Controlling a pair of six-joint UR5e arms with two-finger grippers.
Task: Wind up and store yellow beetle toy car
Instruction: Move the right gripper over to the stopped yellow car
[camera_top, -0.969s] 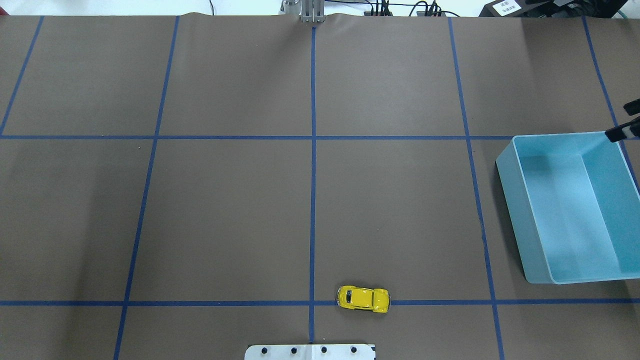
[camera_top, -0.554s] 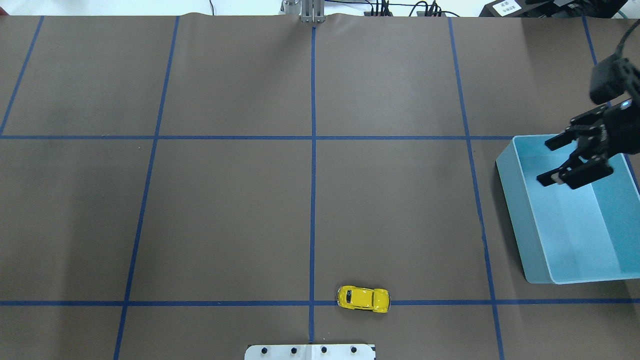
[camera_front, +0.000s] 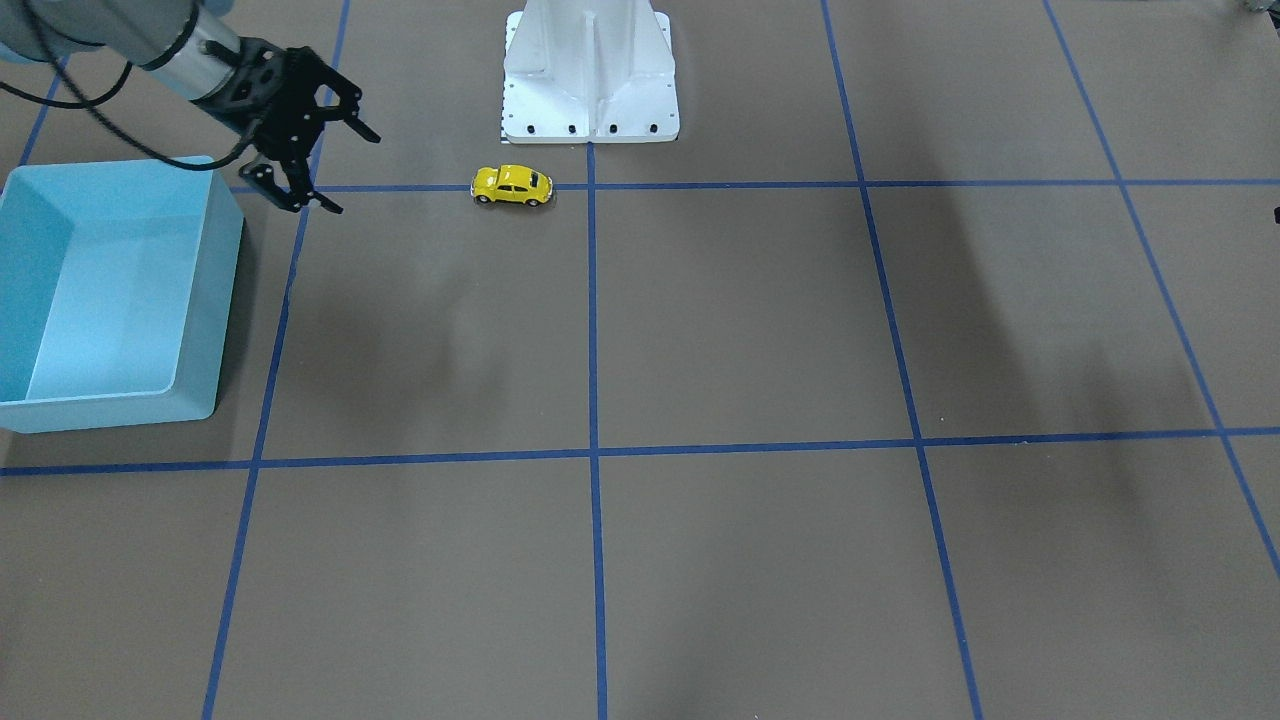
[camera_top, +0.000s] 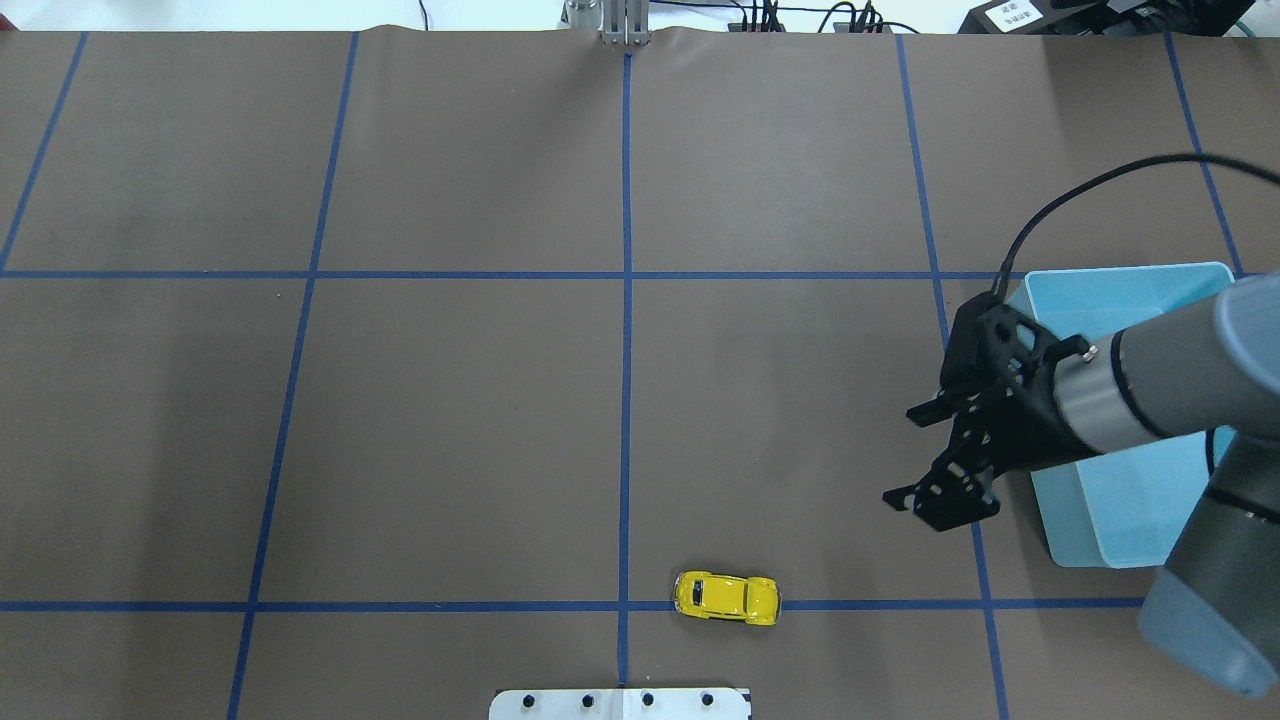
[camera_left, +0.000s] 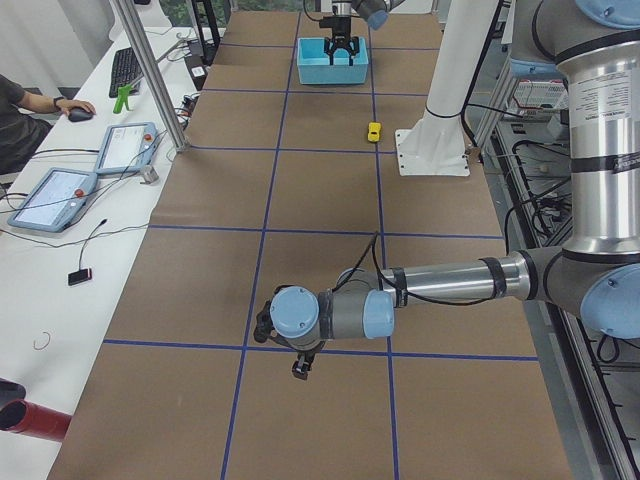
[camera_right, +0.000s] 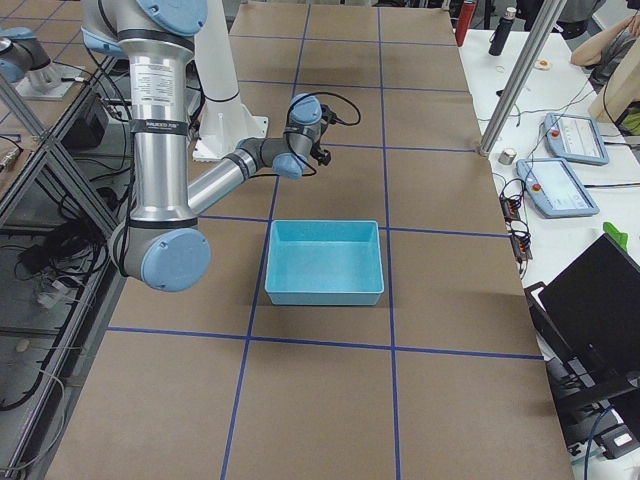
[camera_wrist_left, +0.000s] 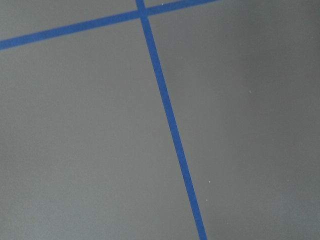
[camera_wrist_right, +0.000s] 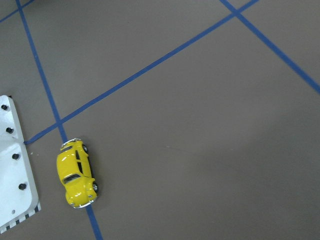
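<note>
At 6 o'clock on the overhead table, yellow beetle toy car (camera_top: 727, 597) sits on its wheels across the blue tape line, just beyond the white base plate (camera_top: 620, 703). Label (camera_top: 1010, 14) at 1 o'clock: too small for me to read. Light blue bin (camera_top: 1120, 510) at 3 o'clock, only its own floor showing. Right gripper (camera_top: 902, 456) jaws apart, hovering beside the bin's left wall. Car well apart, at its 8 o'clock. Left gripper (camera_left: 300, 368): jaws apart.

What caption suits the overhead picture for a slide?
Open right gripper hovers near the light blue bin, apart from the yellow beetle toy car on a blue tape line.
</note>
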